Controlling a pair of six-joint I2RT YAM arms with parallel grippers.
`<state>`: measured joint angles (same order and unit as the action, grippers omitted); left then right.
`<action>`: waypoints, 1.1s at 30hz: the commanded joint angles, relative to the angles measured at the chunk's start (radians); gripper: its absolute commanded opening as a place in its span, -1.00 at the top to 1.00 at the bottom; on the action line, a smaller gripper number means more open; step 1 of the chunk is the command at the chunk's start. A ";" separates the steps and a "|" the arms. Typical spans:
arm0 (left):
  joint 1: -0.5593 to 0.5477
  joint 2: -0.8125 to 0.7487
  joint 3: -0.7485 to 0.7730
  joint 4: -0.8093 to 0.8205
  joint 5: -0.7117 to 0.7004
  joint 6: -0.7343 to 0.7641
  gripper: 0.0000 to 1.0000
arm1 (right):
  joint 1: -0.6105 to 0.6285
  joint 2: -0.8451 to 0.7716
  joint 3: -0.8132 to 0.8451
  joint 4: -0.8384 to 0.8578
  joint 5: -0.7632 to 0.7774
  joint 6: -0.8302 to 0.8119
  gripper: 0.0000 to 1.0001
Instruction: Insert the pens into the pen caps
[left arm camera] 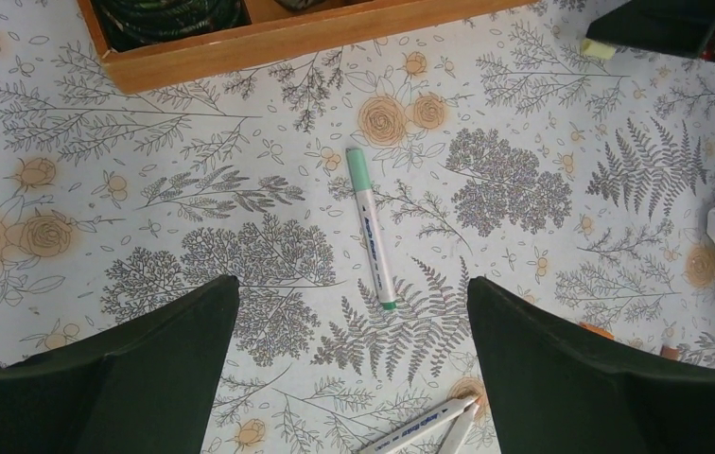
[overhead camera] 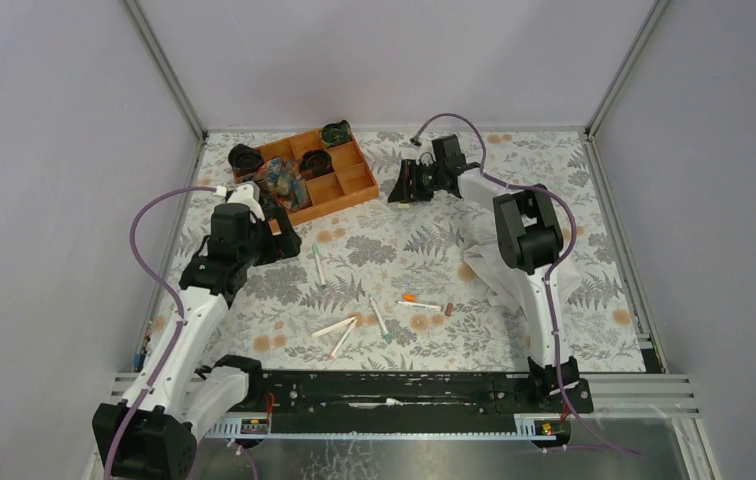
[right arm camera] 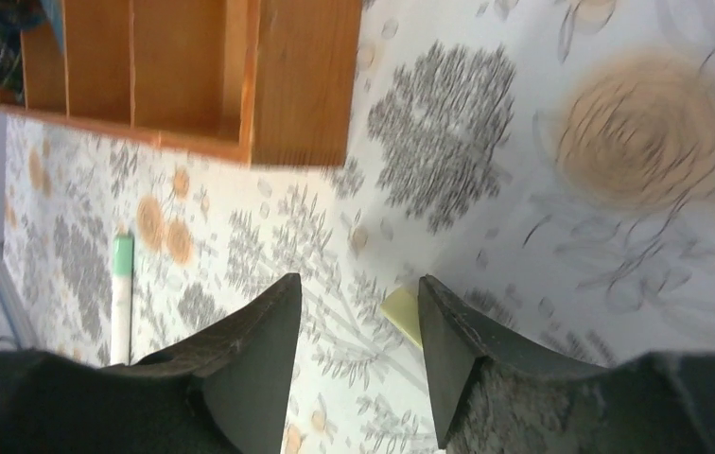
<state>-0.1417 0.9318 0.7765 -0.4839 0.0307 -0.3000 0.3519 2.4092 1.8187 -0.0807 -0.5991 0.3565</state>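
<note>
A white pen with a green cap [left arm camera: 371, 227] lies on the flowered cloth just ahead of my open, empty left gripper [left arm camera: 353, 284]; it also shows from above [overhead camera: 318, 262]. Two more white pens [left arm camera: 429, 430] lie crossed near its right finger. Several pens [overhead camera: 344, 332] and one white pen [overhead camera: 419, 303] with a loose orange cap and a brown cap [overhead camera: 451, 309] beside it lie mid-table. My right gripper [right arm camera: 358, 284] is open, low over the cloth. A yellowish cap [right arm camera: 401, 314] lies at its right fingertip, partly hidden behind it. From above, the right gripper [overhead camera: 394, 195] sits beside the tray.
A wooden compartment tray [overhead camera: 339, 190] with dark coiled items stands at the back left, and its corner shows in the right wrist view [right arm camera: 302, 85]. Crumpled white cloth [overhead camera: 489, 265] lies under the right arm. Metal frame rails border the table.
</note>
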 commanded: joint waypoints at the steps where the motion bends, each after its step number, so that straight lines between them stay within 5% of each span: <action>1: 0.011 -0.020 -0.023 0.028 0.014 0.012 -0.80 | -0.003 -0.119 -0.111 0.058 -0.081 -0.024 -0.09; 13: 0.013 -0.024 -0.033 0.037 0.026 0.014 -0.81 | -0.002 -0.377 -0.524 0.109 -0.110 -0.053 -0.01; 21: 0.013 -0.022 -0.037 0.040 0.041 0.016 -0.80 | -0.002 -0.504 -0.652 0.028 -0.108 -0.124 0.01; 27: 0.013 -0.018 -0.037 0.045 0.049 0.016 -0.81 | -0.001 -0.631 -0.670 -0.034 -0.034 -0.136 -0.05; 33: 0.013 -0.016 -0.036 0.050 0.052 0.018 -0.81 | 0.001 -0.725 -0.747 -0.063 0.175 0.016 -0.05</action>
<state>-0.1364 0.9241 0.7475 -0.4797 0.0708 -0.2993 0.3515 1.7470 1.1263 -0.1150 -0.5598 0.2749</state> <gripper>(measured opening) 0.903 0.524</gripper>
